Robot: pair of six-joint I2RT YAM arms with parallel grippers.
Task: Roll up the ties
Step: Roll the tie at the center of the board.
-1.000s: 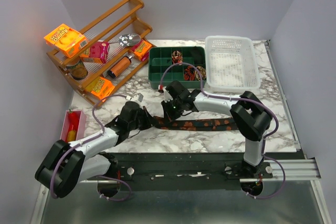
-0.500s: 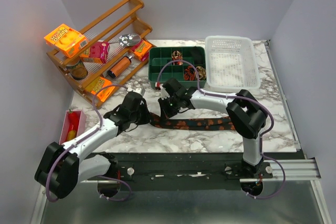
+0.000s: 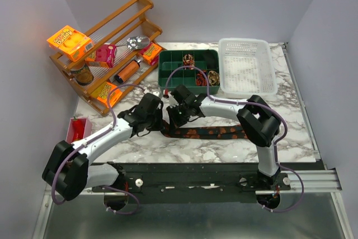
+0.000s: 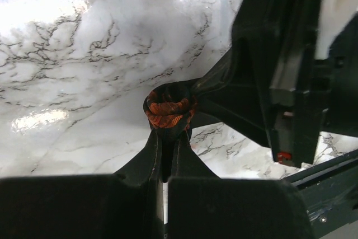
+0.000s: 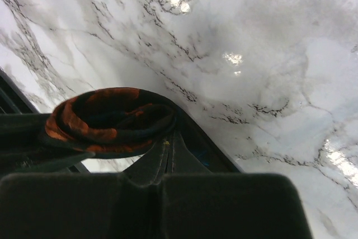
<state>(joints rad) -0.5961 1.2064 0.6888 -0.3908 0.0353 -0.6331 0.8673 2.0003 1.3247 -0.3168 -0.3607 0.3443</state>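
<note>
At the near left of the marble table (image 3: pixel 291 110), the left gripper (image 4: pixel 165 135) has its two fingers pressed together on the rim of a small coil, the started end of the tie (image 4: pixel 168 113). The right gripper (image 5: pixel 168 141) comes in from the opposite side, fingers likewise drawn tight, their tips at the coil's edge. Whether fabric lies between those tips cannot be told.

The coil is only a few turns thick, held just above the marble between the two tips. From it the unrolled length runs flat along the table to the right, passing under the right arm. The fabric is dark brown-black, mottled with orange-red blotches that band the edge of the roll.

The tie looks light, limp and fairly slick. It should bend wherever it is pushed, and the roll will likely spring loose if both grips ease at once. The safest hold appears to be across the coil's flat faces, pinching all the layers together, while the other tip steadies the core. Pulling on the loose tail would probably drag or skew the strip rather than tighten it.

Further back, a green divided tray (image 3: pixel 168 76) holds finished coils (image 3: pixel 188 59) in some compartments, beside a white basket (image 3: pixel 246 43). A wooden rack (image 3: pixel 142 1) of packets stands well apart at the far left.
</note>
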